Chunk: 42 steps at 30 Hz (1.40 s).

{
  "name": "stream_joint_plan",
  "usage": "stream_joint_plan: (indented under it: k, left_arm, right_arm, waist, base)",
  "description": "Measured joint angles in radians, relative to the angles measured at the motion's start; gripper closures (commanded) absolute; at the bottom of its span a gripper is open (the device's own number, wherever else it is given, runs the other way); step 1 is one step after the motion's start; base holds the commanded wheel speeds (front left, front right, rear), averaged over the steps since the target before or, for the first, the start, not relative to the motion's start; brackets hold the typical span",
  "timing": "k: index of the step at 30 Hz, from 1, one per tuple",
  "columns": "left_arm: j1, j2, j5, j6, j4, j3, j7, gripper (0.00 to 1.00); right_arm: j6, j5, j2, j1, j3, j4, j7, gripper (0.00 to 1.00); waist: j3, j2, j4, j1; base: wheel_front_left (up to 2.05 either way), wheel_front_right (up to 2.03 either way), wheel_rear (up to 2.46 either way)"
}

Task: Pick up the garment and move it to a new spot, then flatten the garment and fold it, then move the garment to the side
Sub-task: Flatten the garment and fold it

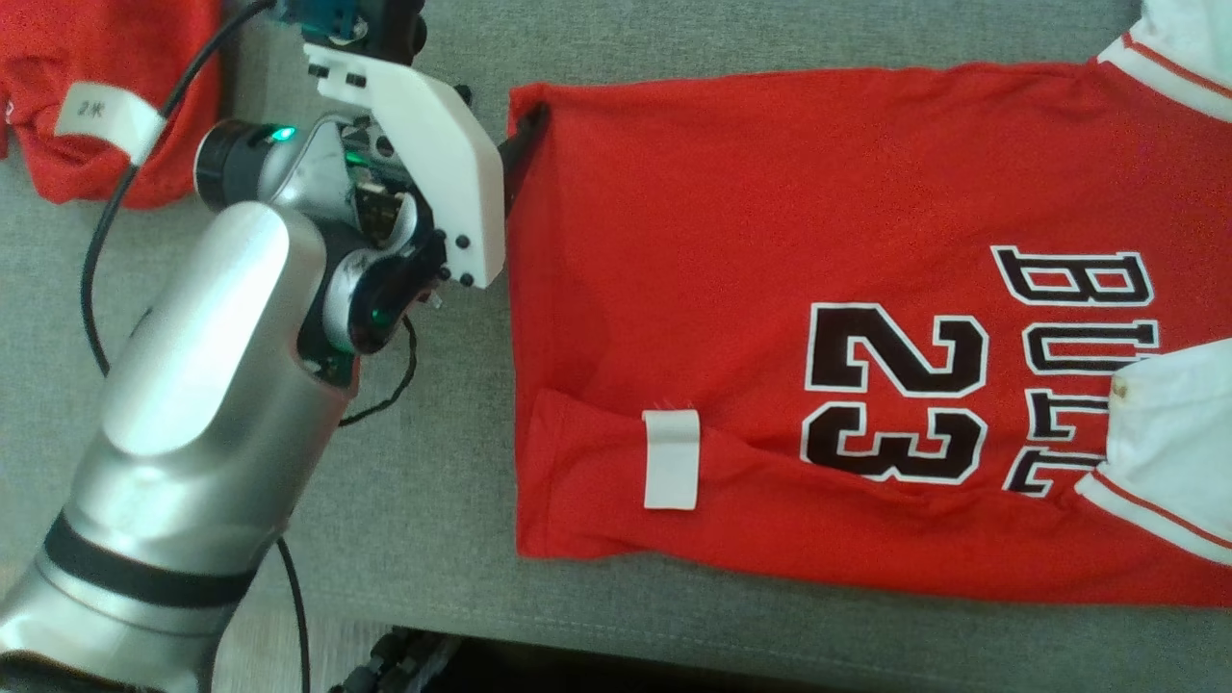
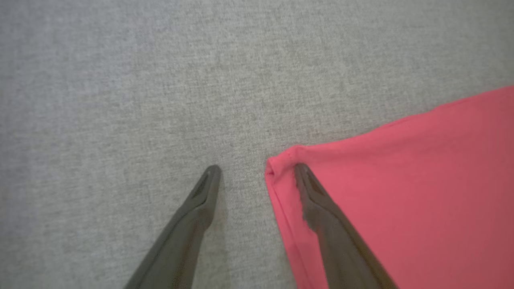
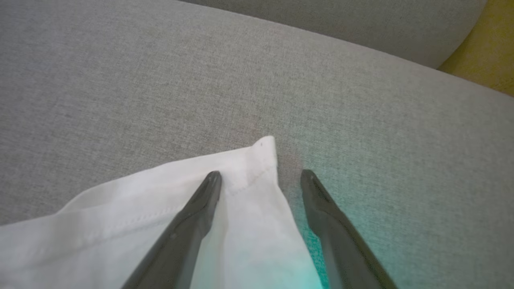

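Note:
The garment (image 1: pixel 722 241) is a red jersey with "23" and black lettering. It lies on the grey cushion (image 1: pixel 433 462), its near side folded over the front, with white sleeves at the right. My left gripper (image 1: pixel 527 130) is at its far left corner. In the left wrist view this gripper (image 2: pixel 257 170) stands open astride the red corner (image 2: pixel 401 180), one finger over the cloth and one on bare cushion. My right gripper (image 3: pixel 261 174) is open too, with one finger on a white sleeve corner (image 3: pixel 132 196) and the other on grey fabric.
A second red garment (image 1: pixel 96 96) lies bunched at the far left. A black cable (image 1: pixel 96 269) loops beside my left forearm. The cushion's front edge runs along the bottom of the head view. A yellow floor (image 3: pixel 494 48) shows past the cushion.

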Motion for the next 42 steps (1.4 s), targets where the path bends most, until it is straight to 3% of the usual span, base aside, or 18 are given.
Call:
stream_joint_plan:
  k: [25, 28, 30, 31, 32, 33, 34, 42]
  left_arm:
    - [-0.088, 0.002, 0.033, -0.014, 0.018, -0.101, 0.146, 0.0]
    - [-0.096, -0.001, 0.036, -0.014, 0.027, -0.103, 0.148, 0.0]
    - [-0.098, -0.005, 0.036, -0.013, 0.035, -0.103, 0.148, 0.0]
    - [-0.101, -0.007, 0.036, -0.013, 0.038, -0.104, 0.148, 0.26]
    - [-0.105, -0.008, 0.036, -0.013, 0.042, -0.106, 0.148, 0.6]
    - [-0.112, -0.01, 0.036, -0.014, 0.046, -0.108, 0.148, 0.81]
    - [-0.121, -0.013, 0.037, -0.015, 0.049, -0.112, 0.148, 1.0]
    - [-0.133, -0.01, 0.03, -0.032, 0.061, -0.115, 0.141, 1.0]
  right_arm:
    - [0.0, 0.01, 0.004, -0.025, 0.06, 0.069, -0.013, 0.0]
    - [0.0, 0.01, 0.011, -0.025, 0.062, 0.068, -0.012, 0.05]
    - [0.0, 0.01, 0.012, -0.025, 0.063, 0.067, -0.008, 0.18]
    - [0.0, 0.01, 0.012, -0.025, 0.063, 0.066, -0.007, 0.29]
    - [0.0, 0.01, 0.013, -0.025, 0.063, 0.064, -0.007, 0.56]
    - [0.0, 0.008, 0.014, -0.025, 0.063, 0.061, -0.007, 1.0]
    - [0.0, 0.008, 0.016, -0.025, 0.064, 0.059, -0.007, 1.0]
    - [0.0, -0.002, 0.023, -0.026, 0.031, 0.072, -0.107, 1.0]
  waist:
    - [-0.022, 0.0, -0.015, 0.0]
    - [-0.022, 0.0, -0.02, 0.0]
    - [-0.021, 0.0, -0.021, -0.0001]
    - [-0.02, 0.0, -0.021, 0.0]
    - [-0.019, 0.0, -0.02, 0.0]
    - [-0.017, 0.0, -0.02, 0.0]
    - [-0.015, 0.0, -0.02, 0.0]
    - [-0.018, 0.0, -0.027, 0.0]
  base:
    - [0.0, 0.0, 0.0]
    - [0.0, 0.0, 0.0]
    - [0.0, 0.0, 0.0]
    - [0.0, 0.0, 0.0]
    - [0.0, 0.0, 0.0]
    - [0.0, 0.0, 0.0]
    - [0.0, 0.0, 0.0]
    - [0.0, 0.0, 0.0]
